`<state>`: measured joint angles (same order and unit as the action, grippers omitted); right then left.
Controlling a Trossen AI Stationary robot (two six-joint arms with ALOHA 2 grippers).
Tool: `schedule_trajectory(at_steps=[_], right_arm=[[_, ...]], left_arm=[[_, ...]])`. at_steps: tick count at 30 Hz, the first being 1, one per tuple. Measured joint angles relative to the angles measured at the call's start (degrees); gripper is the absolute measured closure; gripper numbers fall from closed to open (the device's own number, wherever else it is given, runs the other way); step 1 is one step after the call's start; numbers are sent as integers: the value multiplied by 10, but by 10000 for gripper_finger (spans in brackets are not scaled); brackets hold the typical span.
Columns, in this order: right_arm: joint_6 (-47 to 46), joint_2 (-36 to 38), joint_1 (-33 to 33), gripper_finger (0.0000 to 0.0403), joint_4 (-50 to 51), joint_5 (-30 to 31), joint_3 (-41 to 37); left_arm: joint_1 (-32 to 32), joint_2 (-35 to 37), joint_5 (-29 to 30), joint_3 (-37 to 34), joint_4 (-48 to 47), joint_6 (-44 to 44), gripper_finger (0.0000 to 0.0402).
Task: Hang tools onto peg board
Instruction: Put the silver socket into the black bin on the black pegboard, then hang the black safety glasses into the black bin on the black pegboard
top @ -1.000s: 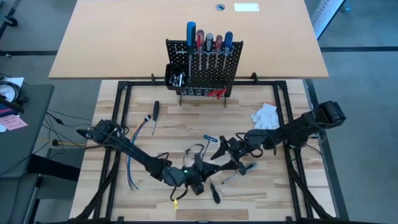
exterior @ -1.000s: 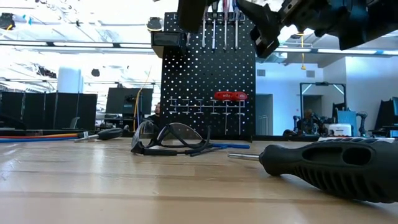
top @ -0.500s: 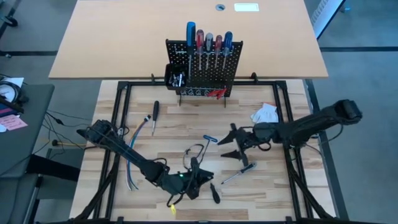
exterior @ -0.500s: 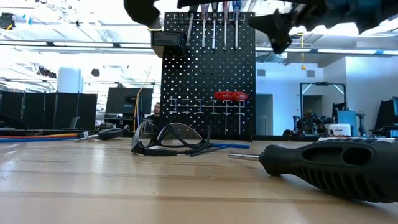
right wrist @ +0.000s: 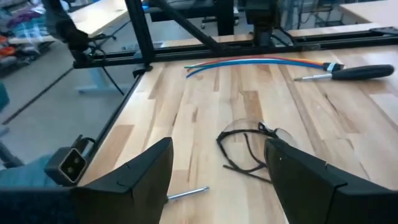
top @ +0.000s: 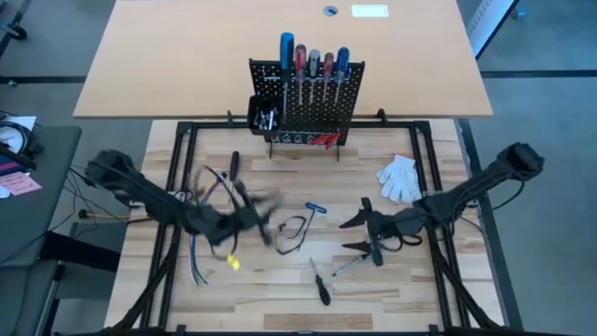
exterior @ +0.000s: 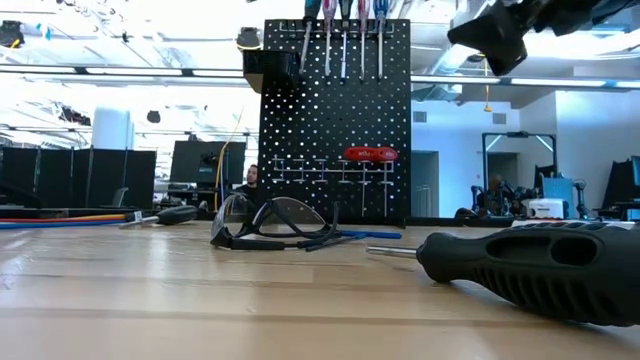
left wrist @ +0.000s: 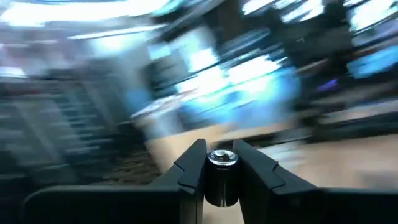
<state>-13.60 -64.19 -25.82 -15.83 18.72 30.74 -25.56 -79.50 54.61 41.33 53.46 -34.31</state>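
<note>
The peg board [top: 308,103] stands mid-way along the table's [top: 448,280] far edge, screwdrivers [top: 312,63] hung on its top rail, red pliers [top: 326,140] low down. My left claw [top: 250,213] is clenched end-on round a small silver-capped tool [left wrist: 220,174], lifted clear of the left-centre boards, I judge for carrying to the board. My right claw [top: 368,233] hangs spread wide toward the near right. Safety glasses [top: 294,229] lie mid-table. Beyond is a bright workshop.
</note>
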Motion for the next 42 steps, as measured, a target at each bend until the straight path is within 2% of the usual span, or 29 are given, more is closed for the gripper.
schedule_trajectory(at_steps=[2,4,7,9,11,13,15,20,24,34,38,42], right_arm=[[0,-11,-9,140,-14,24,0],[0,-18,-11,140,-22,33,0],[0,-26,-11,140,-30,35,0],[0,-27,-11,140,-28,35,0],[0,-26,-11,140,-28,35,0],[0,-26,-11,140,-28,35,0],[0,-26,-11,140,-28,35,0],[-3,-26,-12,140,-26,35,0],[-3,-26,-12,140,-26,35,0],[-5,-26,-12,140,-25,35,0],[4,-26,-12,140,-16,35,0],[15,-27,-12,140,15,35,0]], left_arm=[[31,28,63,30,-39,-63,349],[71,54,87,70,-110,-89,350],[141,89,83,149,-286,-28,350],[191,99,68,209,-448,61,350],[241,97,21,265,-592,154,349],[288,86,-39,305,-684,232,345],[328,75,-80,328,-730,273,341],[377,40,-132,339,-760,293,337],[389,33,-135,339,-760,296,326],[389,56,-133,339,-756,293,213],[369,83,-132,339,-757,287,198],[312,112,-131,339,-793,264,204]])
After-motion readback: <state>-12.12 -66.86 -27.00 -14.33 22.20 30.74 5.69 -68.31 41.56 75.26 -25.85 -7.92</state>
